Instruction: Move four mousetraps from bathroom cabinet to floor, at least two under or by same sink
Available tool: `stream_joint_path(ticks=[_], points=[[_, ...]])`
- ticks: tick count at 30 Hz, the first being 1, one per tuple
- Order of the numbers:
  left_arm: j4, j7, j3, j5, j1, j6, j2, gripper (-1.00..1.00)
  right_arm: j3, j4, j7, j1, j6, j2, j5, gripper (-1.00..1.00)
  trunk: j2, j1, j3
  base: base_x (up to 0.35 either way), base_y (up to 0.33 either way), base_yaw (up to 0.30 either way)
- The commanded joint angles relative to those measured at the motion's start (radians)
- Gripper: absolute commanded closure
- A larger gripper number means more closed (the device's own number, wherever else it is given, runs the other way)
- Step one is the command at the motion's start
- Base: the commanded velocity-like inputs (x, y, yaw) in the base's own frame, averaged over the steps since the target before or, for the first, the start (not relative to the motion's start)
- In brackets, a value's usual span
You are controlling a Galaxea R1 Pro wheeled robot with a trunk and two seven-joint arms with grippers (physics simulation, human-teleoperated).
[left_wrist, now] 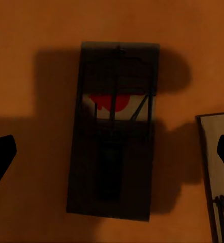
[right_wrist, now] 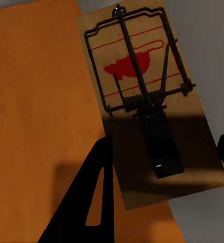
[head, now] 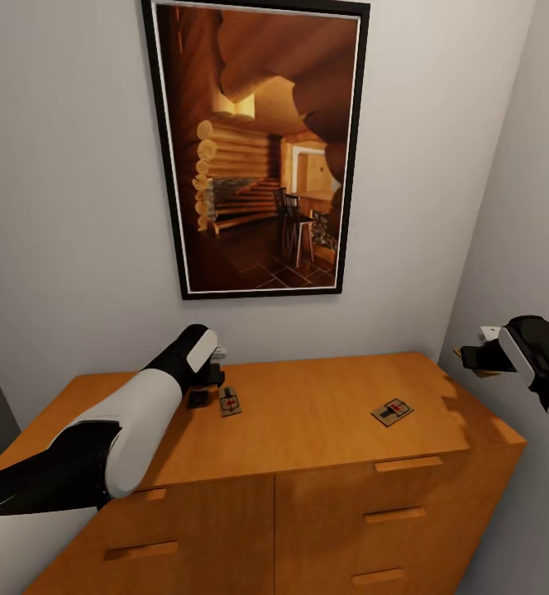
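Observation:
On the orange-brown cabinet two mousetraps lie in plain sight, one near the back left and one toward the right. My left gripper hangs open just above the cabinet top. Straight below it, in its shadow, lies another mousetrap, centred between the spread fingers and untouched. The back-left trap's edge shows beside it. My right gripper is raised past the cabinet's right end, shut on a mousetrap that overhangs the cabinet edge. The bathroom floor and the sink are out of view.
A large framed picture of a log cabin interior hangs on the pale wall behind the cabinet. A side wall stands close on the right. Drawer fronts with bar handles face me below the top.

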Motion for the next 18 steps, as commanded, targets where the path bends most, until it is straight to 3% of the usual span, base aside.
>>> stream_joint_path(ticks=[1, 18], points=[[0.0, 0.008, 0.007, 0.005, -0.001, 0.002, -0.001, -1.0, 0.005, -0.001, 0.005, -0.001, 0.003, -0.002, 0.002, 1.0, -0.001, 0.0, -0.001, 0.0, 0.0, 0.0], [0.042, 0.008, 0.008, 0.001, -0.001, 0.0, 0.002, -1.0, 0.004, -0.001, 0.004, -0.001, 0.003, -0.002, -0.002, 1.0, -0.001, 0.0, -0.001, 0.0, 0.0, 0.0]])
